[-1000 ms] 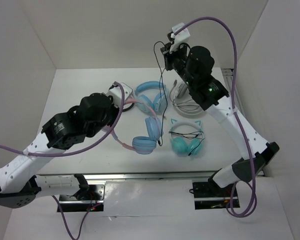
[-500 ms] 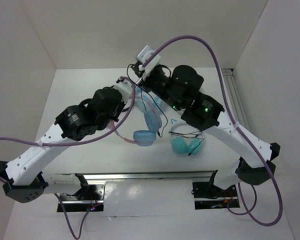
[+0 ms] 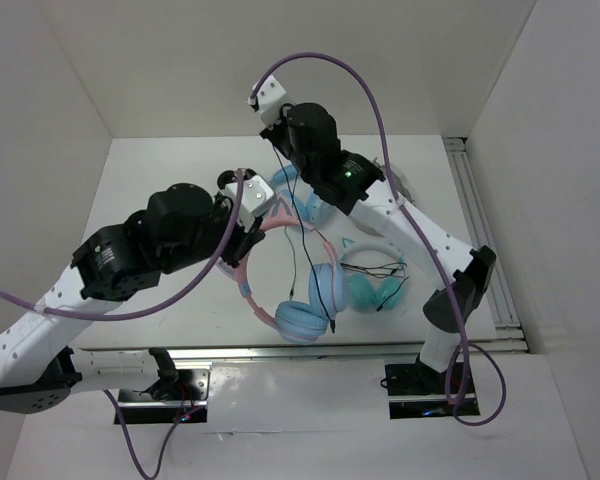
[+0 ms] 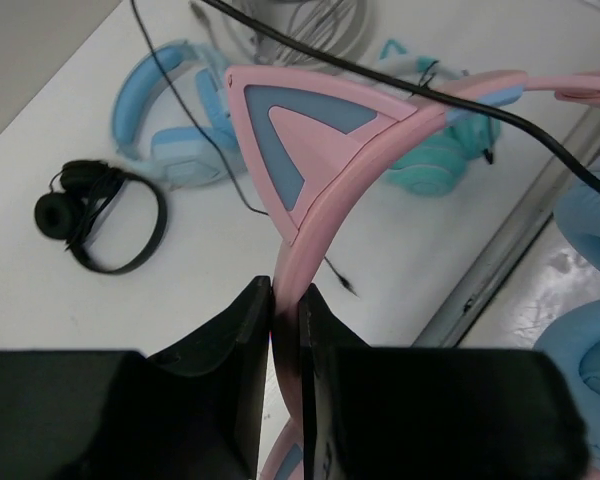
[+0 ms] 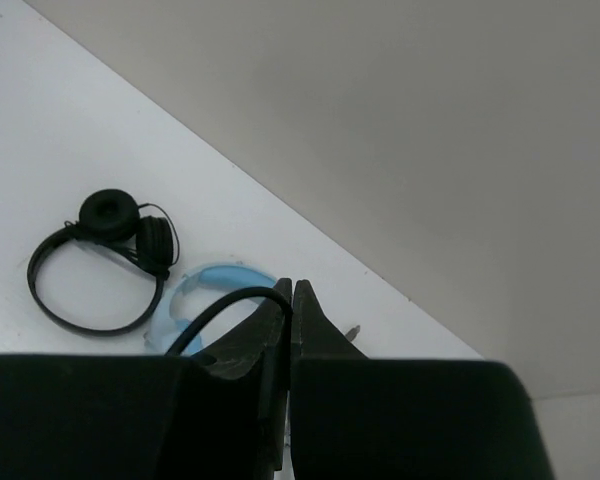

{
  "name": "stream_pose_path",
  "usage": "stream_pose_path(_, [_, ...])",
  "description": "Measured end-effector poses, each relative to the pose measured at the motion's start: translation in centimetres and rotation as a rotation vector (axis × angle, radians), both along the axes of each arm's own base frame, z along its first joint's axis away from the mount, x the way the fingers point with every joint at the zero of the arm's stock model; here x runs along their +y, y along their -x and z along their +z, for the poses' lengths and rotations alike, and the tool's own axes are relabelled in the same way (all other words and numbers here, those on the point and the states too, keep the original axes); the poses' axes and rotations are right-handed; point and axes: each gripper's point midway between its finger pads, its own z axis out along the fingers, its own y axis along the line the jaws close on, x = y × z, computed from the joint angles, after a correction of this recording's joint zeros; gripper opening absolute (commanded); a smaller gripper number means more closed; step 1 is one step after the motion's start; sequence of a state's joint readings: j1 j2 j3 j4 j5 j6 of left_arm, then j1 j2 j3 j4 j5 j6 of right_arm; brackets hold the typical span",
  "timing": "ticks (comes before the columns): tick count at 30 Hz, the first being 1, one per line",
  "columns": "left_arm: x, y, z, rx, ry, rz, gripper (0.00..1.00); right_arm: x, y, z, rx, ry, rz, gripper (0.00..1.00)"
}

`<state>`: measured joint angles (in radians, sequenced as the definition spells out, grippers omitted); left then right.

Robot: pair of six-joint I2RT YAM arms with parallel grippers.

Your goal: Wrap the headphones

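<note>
The headphones have a pink cat-ear headband (image 3: 252, 300) and light blue ear cups (image 3: 300, 321), and hang tilted above the table near its front edge. My left gripper (image 3: 252, 240) is shut on the pink headband just below a cat ear (image 4: 300, 140), as the left wrist view (image 4: 285, 295) shows. My right gripper (image 3: 277, 138) is raised high at the back and is shut on the thin black cable (image 3: 293, 235). The cable runs down from it to the ear cups. The right wrist view shows the gripper (image 5: 291, 290) pinching the cable (image 5: 220, 310).
A teal and white cat-ear pair (image 3: 372, 288) lies right of the ear cups. A plain light blue pair (image 3: 302, 200) lies behind, partly under the right arm. A small black pair (image 4: 90, 210) lies to the left on the table. A metal rail (image 3: 480, 230) runs along the right edge.
My right gripper swung left and stayed high with the cable. My left gripper carried the headphones toward the near edge, and the ear cups now hang lower in the top view.
</note>
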<state>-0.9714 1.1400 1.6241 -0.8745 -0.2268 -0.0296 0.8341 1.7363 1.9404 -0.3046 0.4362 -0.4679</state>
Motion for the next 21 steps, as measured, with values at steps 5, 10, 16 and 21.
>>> stream_pose_path(5, [-0.2,1.7,1.9,-0.01,0.077,-0.083,0.0,-0.4,-1.6,-0.7,0.033,-0.011,-0.02,0.0])
stream_pose_path(10, [0.3,2.0,2.4,-0.02,0.097,-0.085,0.0,-1.9,-2.2,-0.4,0.043,-0.044,-0.021,0.0])
stream_pose_path(16, [0.9,1.8,2.8,-0.024,0.098,-0.056,0.0,-5.6,-3.7,-1.3,0.08,-0.086,-0.051,0.0])
stream_pose_path(21, [1.3,1.9,3.8,-0.025,0.126,-0.035,0.0,-6.9,-4.5,-2.6,0.116,-0.107,-0.05,0.0])
